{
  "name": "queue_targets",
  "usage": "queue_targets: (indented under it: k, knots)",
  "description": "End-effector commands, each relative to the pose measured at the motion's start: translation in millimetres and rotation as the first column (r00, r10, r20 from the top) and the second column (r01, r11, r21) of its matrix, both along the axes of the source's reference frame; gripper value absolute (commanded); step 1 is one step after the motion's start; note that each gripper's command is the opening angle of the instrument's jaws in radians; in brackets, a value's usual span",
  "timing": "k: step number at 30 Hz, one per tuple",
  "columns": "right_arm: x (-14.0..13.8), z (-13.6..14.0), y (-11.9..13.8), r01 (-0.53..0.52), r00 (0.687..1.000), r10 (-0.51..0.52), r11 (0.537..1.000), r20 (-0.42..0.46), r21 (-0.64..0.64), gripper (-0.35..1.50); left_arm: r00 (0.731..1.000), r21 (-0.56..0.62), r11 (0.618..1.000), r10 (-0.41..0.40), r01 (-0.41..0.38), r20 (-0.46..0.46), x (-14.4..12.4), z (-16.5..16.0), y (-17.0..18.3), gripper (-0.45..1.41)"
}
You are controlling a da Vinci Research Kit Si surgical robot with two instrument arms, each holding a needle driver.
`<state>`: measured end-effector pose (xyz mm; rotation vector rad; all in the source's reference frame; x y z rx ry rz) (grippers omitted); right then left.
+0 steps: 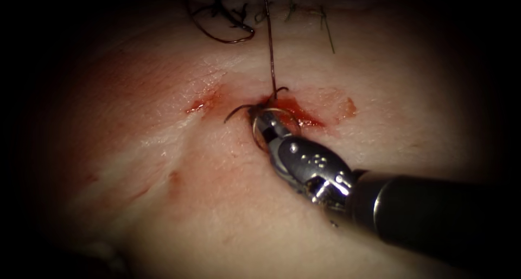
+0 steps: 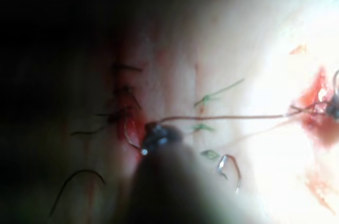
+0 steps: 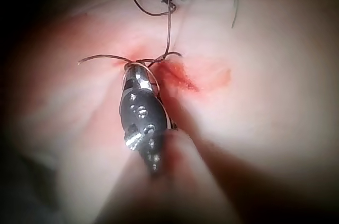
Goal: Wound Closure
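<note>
From where I stood, the right tool [image 1: 264, 121] lay low over the tissue [image 1: 380, 94], its tip at the cut [image 1: 293, 113] where the red fluid [image 1: 304, 118] had pooled; its jaws looked closed, apparently on the thread [image 1: 269, 45] at the knot, though a loop of thread curled round the tip and hid exactly what they pinched; I could not make out the needle [image 2: 229, 168] there, only in the left wrist view, a small curved glint lying loose on the tissue, held by neither tool. The thread ran taut from the cut towards the far edge of the endoscope view; in the left wrist view it stretched to the left tool [image 2: 153, 138], which seemed to be clamped on it, though that was hard to make out. Short cut ends [image 1: 325, 26] and older stitches [image 1: 228, 18] sat beyond.

The worry, to my mind, was the tension; a hard pull on a line so tight could tear the thread through the soft edge of the cut, or snap it at the knot; the loop round the right tip might snag the jaws; and the loose needle could catch the thread or prick the tissue.
</note>
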<state>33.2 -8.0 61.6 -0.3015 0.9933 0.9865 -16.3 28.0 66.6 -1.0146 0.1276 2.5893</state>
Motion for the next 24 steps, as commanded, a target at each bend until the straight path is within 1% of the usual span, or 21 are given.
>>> queue_targets:
  k: [1, 4, 11, 13, 18, 24]
  knots:
    - [0.9, 0.7, -1.2, 0.006, 1.0, -0.006, 1.0, -0.002, 0.006, -0.35, 1.0, 0.001, 1.0, -0.001, 0.001, 0.002, -0.5, 0.5, 0.6, -0.45]
    - [1.1, 0.8, -1.8, 0.013, 1.0, -0.013, 1.0, 0.001, 0.009, -0.35, 1.0, 0.005, 1.0, -0.008, 0.008, 0.006, -0.5, 0.3, 2.0, -0.45]
    - [1.9, 0.5, -2.9, 0.024, 1.0, -0.024, 1.0, 0.001, 0.012, -0.35, 0.999, 0.007, 0.999, -0.048, 0.048, 0.02, -1.0, -0.1, 7.0, -0.45]
    - [2.3, 0.8, -3.8, 0.035, 0.999, -0.036, 0.999, 0.006, 0.017, -0.35, 0.998, 0.013, 0.998, -0.059, 0.059, 0.026, -1.8, 0.1, 8.5, -0.45]
    - [2.7, 0.9, -5.1, 0.052, 0.999, -0.052, 0.998, 0.01, 0.021, -0.35, 0.996, 0.02, 0.998, -0.069, 0.068, 0.049, -3.5, 0.9, 10.6, -0.45]
    - [3.3, -0.2, -6.7, 0.072, 0.997, -0.072, 0.997, 0.005, 0.028, -0.35, 0.995, 0.017, 0.997, -0.079, 0.078, 0.056, -4.9, 1.7, 13.1, -0.45]
